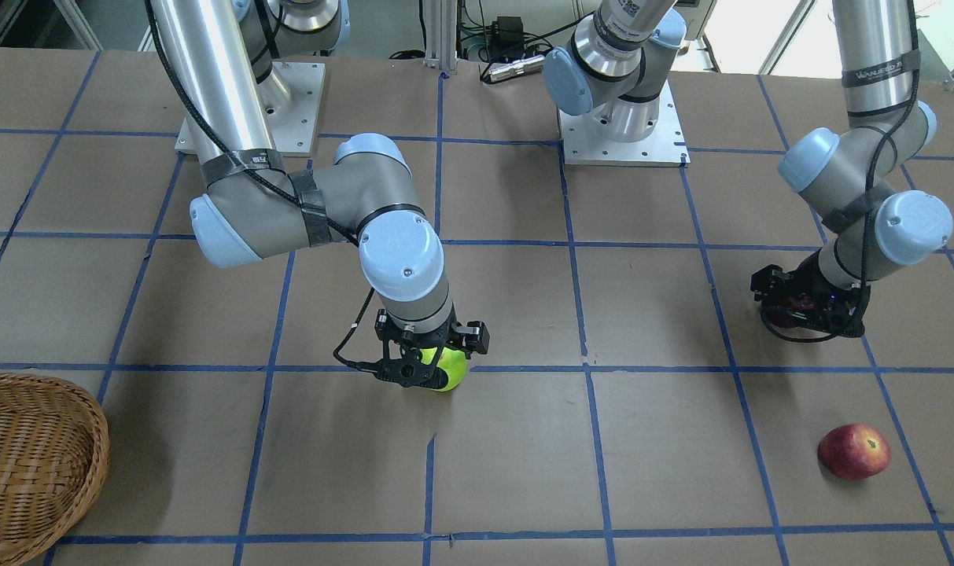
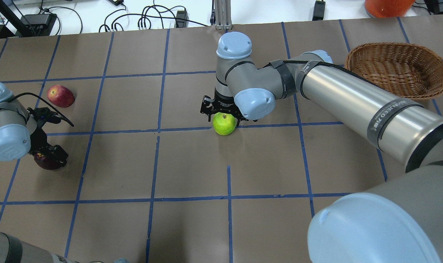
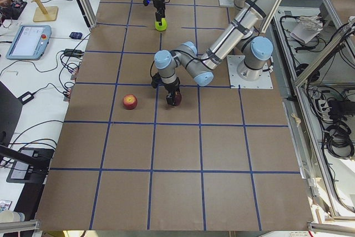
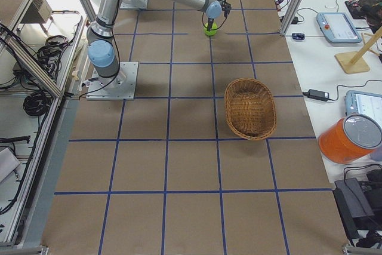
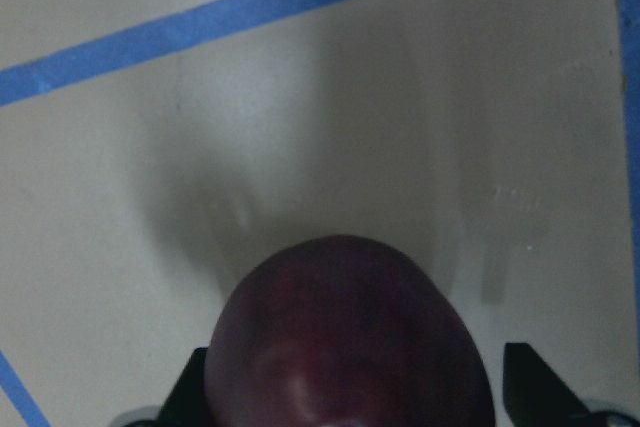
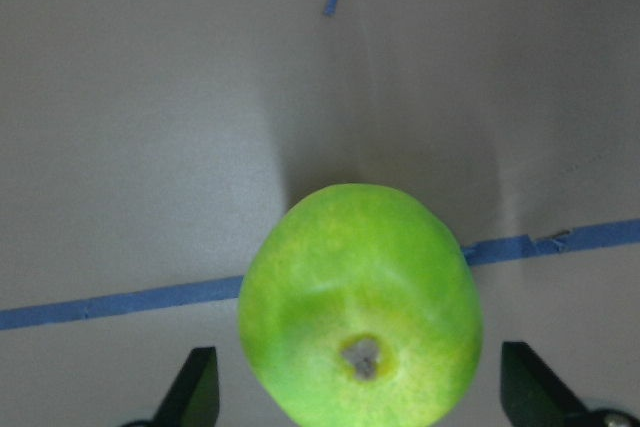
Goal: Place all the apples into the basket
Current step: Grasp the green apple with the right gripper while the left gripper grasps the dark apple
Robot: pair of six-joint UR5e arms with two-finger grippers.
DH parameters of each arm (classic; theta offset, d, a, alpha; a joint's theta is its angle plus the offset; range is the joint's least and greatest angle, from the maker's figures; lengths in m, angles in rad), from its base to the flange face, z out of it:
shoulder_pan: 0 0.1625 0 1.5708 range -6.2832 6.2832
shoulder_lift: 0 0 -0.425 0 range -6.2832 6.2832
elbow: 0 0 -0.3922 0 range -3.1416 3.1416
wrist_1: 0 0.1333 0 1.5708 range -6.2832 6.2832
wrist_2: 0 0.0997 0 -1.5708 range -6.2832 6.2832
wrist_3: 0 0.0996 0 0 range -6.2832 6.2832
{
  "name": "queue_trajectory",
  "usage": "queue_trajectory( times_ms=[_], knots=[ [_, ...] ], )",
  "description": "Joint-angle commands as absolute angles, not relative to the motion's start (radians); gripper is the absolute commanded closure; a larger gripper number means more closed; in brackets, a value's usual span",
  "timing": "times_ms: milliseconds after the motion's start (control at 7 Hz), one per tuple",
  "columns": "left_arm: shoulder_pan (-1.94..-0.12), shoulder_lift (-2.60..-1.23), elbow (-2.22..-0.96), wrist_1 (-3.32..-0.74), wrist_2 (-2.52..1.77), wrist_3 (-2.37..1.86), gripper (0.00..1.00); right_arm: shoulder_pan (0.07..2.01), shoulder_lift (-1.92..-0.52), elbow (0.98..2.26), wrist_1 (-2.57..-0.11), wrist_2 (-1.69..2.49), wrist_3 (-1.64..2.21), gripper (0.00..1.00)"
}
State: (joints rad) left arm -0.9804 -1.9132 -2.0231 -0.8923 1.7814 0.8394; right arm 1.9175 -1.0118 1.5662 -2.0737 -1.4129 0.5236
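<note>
Currently the basket (image 2: 396, 73) stands close to the table (image 2: 192, 164) edge opposite the robot, on the robot's right half, and holds nothing; its woven floor shows bare in the overhead and right-side views. All three apples lie on the table outside it.

The green apple (image 2: 224, 124) sits near the table's middle on a blue tape line, well apart from the basket. The right gripper (image 2: 221, 109) is lowered over it, jaws spread wide. In the right wrist view a finger (image 6: 195, 387) stands on each side, with bare table between finger and fruit.

The maroon apple (image 5: 345, 337) rests on the table's left half. The left gripper (image 2: 48, 153) straddles it, jaws equally spread. The wrist view shows a narrow gap at one finger (image 5: 530, 387), and the other finger is at the apple's edge; whether it touches cannot be told.

The red apple (image 2: 60, 95) lies alone on the same half, nearer the edge opposite the robot, near the left gripper but clear of it.

An orange tub (image 4: 352, 135) with a grey lid stands on the bench beyond that edge; its contents are hidden.

A lettered band (image 2: 384, 113) circles the right arm's tube, but the lettering is too small to read with certainty.
</note>
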Motion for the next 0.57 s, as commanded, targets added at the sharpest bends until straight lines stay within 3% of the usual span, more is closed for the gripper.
queue_trajectory(
  times_ms=[0,143,286,429],
  knots=[
    [-0.986,-1.905,-2.013,-0.906,1.789,0.841,0.96,1.917,-0.974,1.568,-2.109,-1.408,0.525,0.00],
    [-1.002,-1.898,-1.999,-0.960,1.787,0.832,1.00,1.917,-0.968,1.568,-2.112,-1.411,0.532,0.28],
    [-1.032,-1.899,-1.905,-1.080,1.772,0.790,1.00,1.916,-0.974,1.566,-2.108,-1.410,0.532,0.99],
    [-1.090,-1.911,-1.734,-1.344,1.732,0.644,1.00,1.914,-1.006,1.565,-2.108,-1.422,0.528,1.00]
  ],
)
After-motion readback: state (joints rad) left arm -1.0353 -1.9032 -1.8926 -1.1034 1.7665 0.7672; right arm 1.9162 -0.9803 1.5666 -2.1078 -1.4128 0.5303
